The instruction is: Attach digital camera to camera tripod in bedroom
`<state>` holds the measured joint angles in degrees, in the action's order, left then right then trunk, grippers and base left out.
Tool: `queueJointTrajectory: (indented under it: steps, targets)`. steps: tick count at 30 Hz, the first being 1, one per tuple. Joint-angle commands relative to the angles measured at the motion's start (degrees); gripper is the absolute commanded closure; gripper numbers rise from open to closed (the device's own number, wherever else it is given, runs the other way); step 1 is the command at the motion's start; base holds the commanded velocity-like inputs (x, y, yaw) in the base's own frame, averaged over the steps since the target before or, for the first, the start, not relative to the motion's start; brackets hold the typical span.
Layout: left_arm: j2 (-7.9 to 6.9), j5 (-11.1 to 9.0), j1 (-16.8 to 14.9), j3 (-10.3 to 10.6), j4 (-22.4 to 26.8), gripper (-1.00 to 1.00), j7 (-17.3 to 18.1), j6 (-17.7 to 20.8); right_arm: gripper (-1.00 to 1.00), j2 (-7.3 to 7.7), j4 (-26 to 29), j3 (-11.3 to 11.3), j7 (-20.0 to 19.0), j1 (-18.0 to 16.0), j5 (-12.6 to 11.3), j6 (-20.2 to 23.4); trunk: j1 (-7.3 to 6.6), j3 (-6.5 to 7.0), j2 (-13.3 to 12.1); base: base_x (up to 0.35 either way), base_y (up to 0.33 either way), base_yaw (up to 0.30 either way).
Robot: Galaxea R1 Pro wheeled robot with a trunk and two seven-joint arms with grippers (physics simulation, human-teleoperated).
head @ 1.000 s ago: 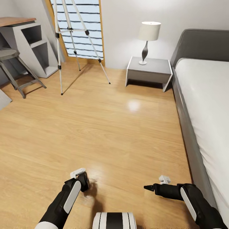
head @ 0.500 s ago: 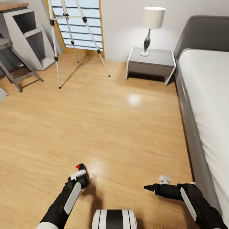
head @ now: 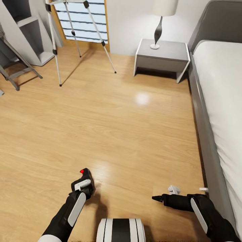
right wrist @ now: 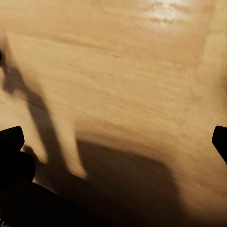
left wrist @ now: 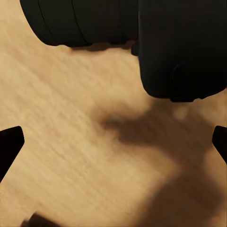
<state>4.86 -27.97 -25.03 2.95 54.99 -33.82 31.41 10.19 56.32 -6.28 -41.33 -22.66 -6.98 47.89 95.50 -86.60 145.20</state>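
One digital camera (head: 85, 174) is counted, black with a red dot on top, on the floor at the tip of the left gripper (head: 84, 183) low and near in the head view; half a second ago it sat slightly lower at that tip, and a second ago it was not visible there. The whole head view has also shifted: the camera tripod (head: 55, 43), nightstand (head: 162, 57) and lamp (head: 161, 16) now sit higher in frame, a camera move. One tripod stands far left on the wood floor (head: 134, 134) before the window (head: 84, 20), three silver legs visible, well apart from the camera. One bed (head: 218, 101) lies along the right. The left gripper is open and empty. The right gripper (head: 158, 198) is open; it holds nothing visible.
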Motion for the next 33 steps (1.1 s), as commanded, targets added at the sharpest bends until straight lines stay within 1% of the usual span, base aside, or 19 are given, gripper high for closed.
queueJointTrajectory:
  steps: [1, 2, 18, 26, 29, 33]
  targets:
    - [-0.02, -0.6, -0.02, 0.13, 0.14, -1.0, -0.56, 0.06, -1.0, 0.0, 0.02, -0.05, 0.11, -0.02, -0.46, 0.44, 0.01, -0.26, 0.03, 0.0, 0.0, 0.0]
    - [-0.02, -0.6, -0.02, 0.13, 0.22, -1.0, -0.56, 0.06, -1.0, 0.0, 0.02, -0.05, 0.11, -0.02, -0.45, 0.44, 0.04, -0.49, 0.04, 0.0, 0.0, 0.0]
    - [0.17, -0.6, -0.02, 0.27, 1.25, -1.0, -0.6, 0.06, -1.0, -0.07, 0.02, -0.05, 0.11, -0.02, -0.3, 0.44, 0.04, -0.49, 0.04, 0.0, 0.0, 0.0]
    - [1.62, -0.53, -0.02, 0.44, 1.34, -1.0, -0.56, -0.02, -1.0, -0.08, 0.02, 0.02, 0.11, -0.02, -0.2, 0.4, 0.04, -0.49, 0.04, 0.0, 0.0, 0.0]
    - [2.06, -0.48, -0.02, 1.2, 1.34, -1.0, -0.55, -0.09, -1.0, -0.08, 0.02, 0.01, 0.11, -0.02, -0.17, 0.38, 0.04, -0.49, 0.04, 0.0, 0.0, 0.0]
    - [2.3, -0.47, -0.02, 3.78, 1.2, -1.0, -0.57, -1.7, -1.0, -0.08, 0.02, -0.03, 0.11, -0.02, -0.15, 0.37, 0.04, -0.49, 0.04, 0.0, 0.0, 0.0]
